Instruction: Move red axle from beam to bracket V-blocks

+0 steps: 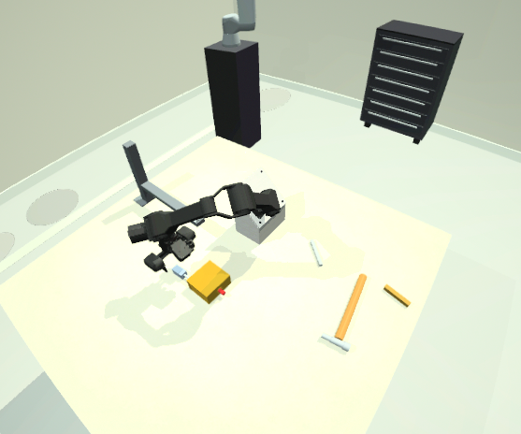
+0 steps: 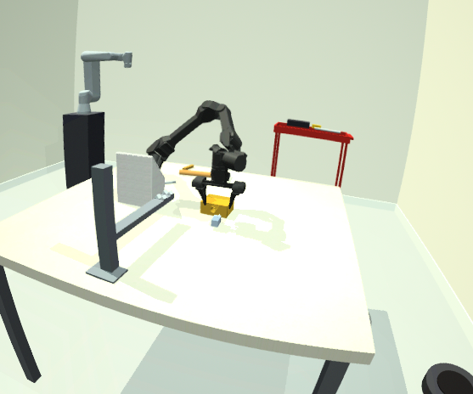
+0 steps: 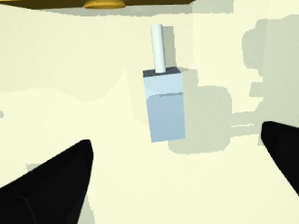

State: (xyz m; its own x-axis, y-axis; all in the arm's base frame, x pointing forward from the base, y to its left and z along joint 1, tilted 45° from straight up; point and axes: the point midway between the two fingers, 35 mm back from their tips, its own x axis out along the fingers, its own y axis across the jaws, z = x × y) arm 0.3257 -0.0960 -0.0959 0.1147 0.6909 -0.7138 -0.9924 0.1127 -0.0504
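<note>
In the wrist view, the fingers (image 1: 165, 267) (image 2: 232, 201) are being held wide apart, and nothing is being gripped. A small pale-blue block with a thin rod (image 1: 179, 271) (image 2: 216, 221) (image 3: 166, 112) is being framed by the two tips in that view, its sides being touched by neither; its rod is being pointed toward the yellow beam (image 1: 209, 282) (image 2: 216, 207) (image 3: 44, 3). The beam is being supported by the desk (image 1: 289, 374) (image 2: 186, 324) (image 3: 39, 115), inward from the left-hand edge in the top view. The red axle (image 1: 222, 292) is being held within the beam, only a short red end being exposed on the side facing away from the blue block. The grey bracket (image 1: 163, 194) (image 2: 143, 214) is being carried nearer that same edge, and small pale V-blocks (image 2: 163, 195) are being borne at the inner end of its bar, unoccupied by the axle. Toward the right-hand edge in the top view, an orange-handled hammer (image 1: 351, 306) (image 2: 194, 172) and a short orange bar (image 1: 397, 296) (image 2: 188, 166) are being supported.
</note>
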